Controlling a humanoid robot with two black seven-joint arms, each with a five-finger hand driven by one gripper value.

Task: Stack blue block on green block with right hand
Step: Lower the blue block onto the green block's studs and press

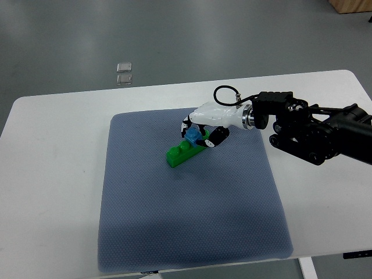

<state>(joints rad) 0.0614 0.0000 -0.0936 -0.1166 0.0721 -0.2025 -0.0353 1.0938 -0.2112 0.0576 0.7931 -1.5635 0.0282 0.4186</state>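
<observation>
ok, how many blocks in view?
2. Blue block held in the right robot hand, over the far end of the green block, which lies on the mat. The hand may hide others.

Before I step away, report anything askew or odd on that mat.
Nothing stands out. The green block lies diagonally on the flat blue mat; the right hand holds the blue block over its far end. Nothing looks spilled or damaged.

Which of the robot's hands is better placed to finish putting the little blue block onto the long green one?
The right hand. Its arm comes in from the picture's right, and its fingers already grip the small blue plastic block directly over the long green plastic brick on the grey-blue mat. No left hand is in view.
</observation>
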